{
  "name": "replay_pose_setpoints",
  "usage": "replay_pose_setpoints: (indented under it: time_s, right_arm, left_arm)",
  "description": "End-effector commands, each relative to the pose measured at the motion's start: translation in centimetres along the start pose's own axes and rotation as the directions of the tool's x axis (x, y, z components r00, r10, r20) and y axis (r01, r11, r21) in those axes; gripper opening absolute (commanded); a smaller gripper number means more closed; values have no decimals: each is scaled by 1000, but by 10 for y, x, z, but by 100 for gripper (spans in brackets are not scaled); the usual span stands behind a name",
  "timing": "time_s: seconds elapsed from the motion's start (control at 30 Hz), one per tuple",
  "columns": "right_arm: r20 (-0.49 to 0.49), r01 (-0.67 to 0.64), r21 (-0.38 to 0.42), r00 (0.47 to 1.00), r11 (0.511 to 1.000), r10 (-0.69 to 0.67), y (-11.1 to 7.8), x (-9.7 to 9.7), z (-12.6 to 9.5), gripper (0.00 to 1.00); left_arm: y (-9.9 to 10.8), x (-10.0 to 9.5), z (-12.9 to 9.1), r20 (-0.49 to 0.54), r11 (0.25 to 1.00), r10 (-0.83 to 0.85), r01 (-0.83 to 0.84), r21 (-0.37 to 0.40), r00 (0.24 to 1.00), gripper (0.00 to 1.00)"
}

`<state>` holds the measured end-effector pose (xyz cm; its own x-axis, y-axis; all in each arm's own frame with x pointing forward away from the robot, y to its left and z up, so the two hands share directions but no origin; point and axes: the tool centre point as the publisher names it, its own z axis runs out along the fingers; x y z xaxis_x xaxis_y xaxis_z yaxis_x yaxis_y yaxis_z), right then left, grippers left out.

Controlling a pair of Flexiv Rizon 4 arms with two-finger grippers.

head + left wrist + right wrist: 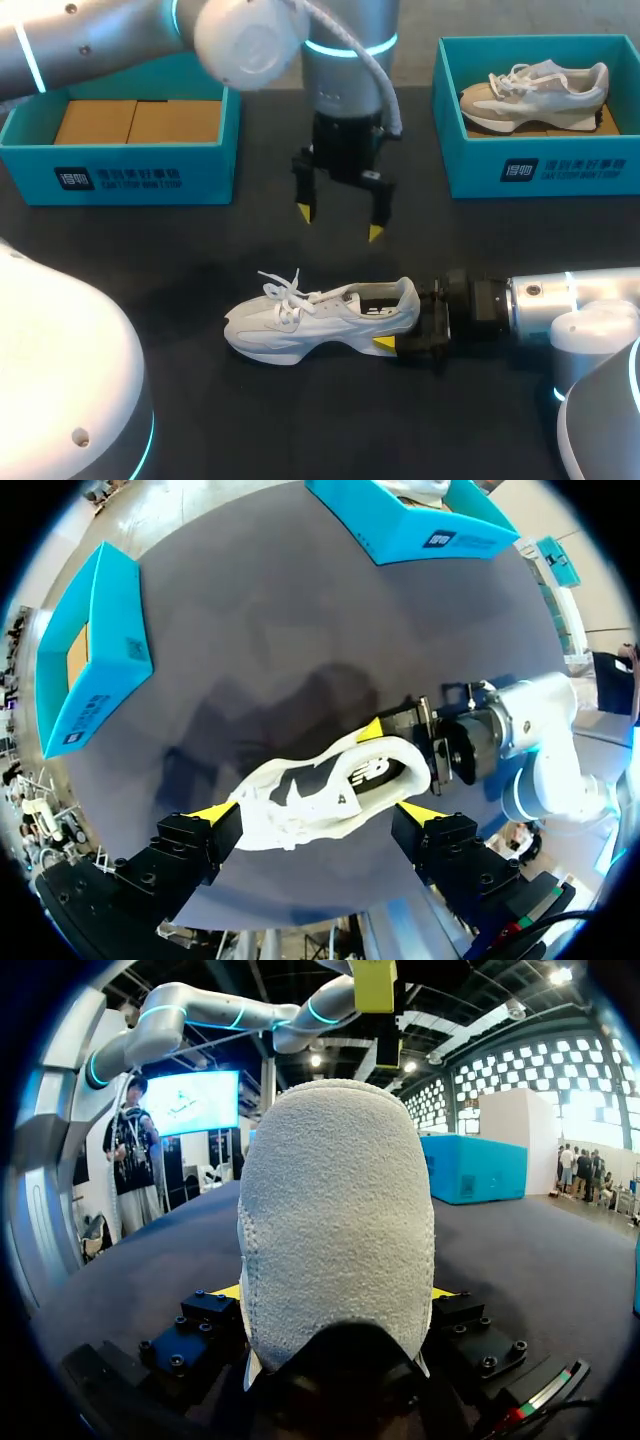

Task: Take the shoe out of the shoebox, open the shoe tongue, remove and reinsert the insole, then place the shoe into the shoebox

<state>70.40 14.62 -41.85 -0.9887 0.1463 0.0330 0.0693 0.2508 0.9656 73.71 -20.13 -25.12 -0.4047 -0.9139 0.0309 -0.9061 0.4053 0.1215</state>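
Note:
A white sneaker [320,315] stands upright on the dark table, toe to the left, its laces loose. My right gripper [395,325] comes in from the right and is shut on its heel; in the right wrist view the grey heel [335,1220] fills the gap between the two fingers. My left gripper [340,222] hangs open a little above and behind the shoe's collar, touching nothing. In the left wrist view the sneaker [320,790] lies below and between the spread yellow tips of that gripper [316,812]. A teal shoebox [140,175] with a brown cardboard liner stands at the back left.
A second teal box [540,170] at the back right holds another pale sneaker [535,92]. Bare dark tabletop [200,420] lies in front of the shoe and between the two boxes.

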Motion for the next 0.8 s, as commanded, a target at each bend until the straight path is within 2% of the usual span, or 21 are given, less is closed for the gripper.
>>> replay_pose_setpoints:
  time_s: [0.03, 0.33, 0.8]
  right_arm:
    - [1, -1, 3, 1000, 1000, 1, -2, 0, -1, 0]
    - [1, -1, 3, 1000, 1000, 1, -2, 0, -1, 0]
    - [1, -1, 3, 1000, 1000, 1, -2, 0, -1, 0]
  left_arm:
    - [4, 8, 13, 14, 1000, -7, 7, 6, 1000, 100]
    - [19, 7, 21, -23, 998, -57, 57, 4, 998, 100]
    - [20, 9, 26, -10, 997, -80, 80, -4, 997, 100]
